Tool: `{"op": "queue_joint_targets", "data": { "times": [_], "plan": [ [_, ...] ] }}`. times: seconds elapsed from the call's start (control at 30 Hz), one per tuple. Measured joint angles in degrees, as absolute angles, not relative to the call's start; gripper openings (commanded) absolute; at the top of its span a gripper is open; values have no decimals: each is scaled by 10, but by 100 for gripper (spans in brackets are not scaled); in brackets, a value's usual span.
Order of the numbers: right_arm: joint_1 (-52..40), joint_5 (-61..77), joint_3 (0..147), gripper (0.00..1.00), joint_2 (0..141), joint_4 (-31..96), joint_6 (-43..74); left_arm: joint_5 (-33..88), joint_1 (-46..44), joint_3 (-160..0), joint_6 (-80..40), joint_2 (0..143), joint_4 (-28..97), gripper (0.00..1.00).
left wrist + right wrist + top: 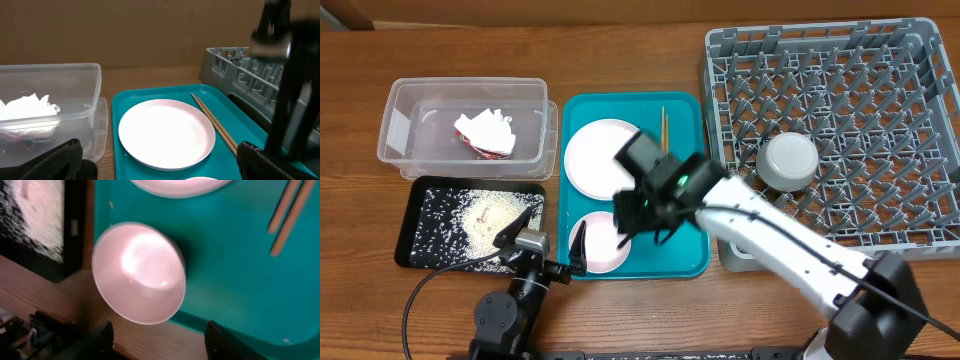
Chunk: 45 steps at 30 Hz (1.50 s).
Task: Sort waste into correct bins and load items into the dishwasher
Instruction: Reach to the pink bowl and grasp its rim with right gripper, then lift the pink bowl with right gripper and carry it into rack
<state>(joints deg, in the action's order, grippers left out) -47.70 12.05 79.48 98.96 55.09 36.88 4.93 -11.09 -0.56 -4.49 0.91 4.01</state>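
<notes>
Right gripper hangs over the teal tray, jaws spread, nothing pinched. Pink bowl sits just ahead of its fingers, so we read this as lining up a rim grab. Plate and chopsticks lie beyond it, rack off to its right. Left gripper sits fully spread and empty, probably parked out of the way.

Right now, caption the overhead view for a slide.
Right tool open by the pink bowl on the teal tray; white bowl in the rack.
</notes>
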Motion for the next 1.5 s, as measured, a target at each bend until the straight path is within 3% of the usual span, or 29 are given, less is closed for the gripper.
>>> {"op": "queue_joint_targets", "data": {
  "times": [0.1,0.2,0.27,0.5,0.7,1.03,1.23,1.5],
  "plan": [
    [-502,120,738,54,990,496,418,49,-111,-6,-45,9,40,100],
    [-512,117,688,43,990,437,459,49,-111,-6,-45,9,40,100],
    [-512,116,661,41,990,408,481,49,-111,-6,-45,9,40,100],
    [-511,118,637,29,1007,394,527,49,-111,-6,-45,9,40,100],
    [-510,120,637,5,1018,392,548,49,-111,-6,-45,9,40,100],
    [-451,84,651,4,1006,452,516,49,-111,-6,-45,9,40,100],
    [-410,-80,712,4,907,562,481,49,-111,-6,-45,9,40,100],
    [-338,-511,750,4,757,654,454,49,-111,-6,-45,9,40,100]
  ]
}}
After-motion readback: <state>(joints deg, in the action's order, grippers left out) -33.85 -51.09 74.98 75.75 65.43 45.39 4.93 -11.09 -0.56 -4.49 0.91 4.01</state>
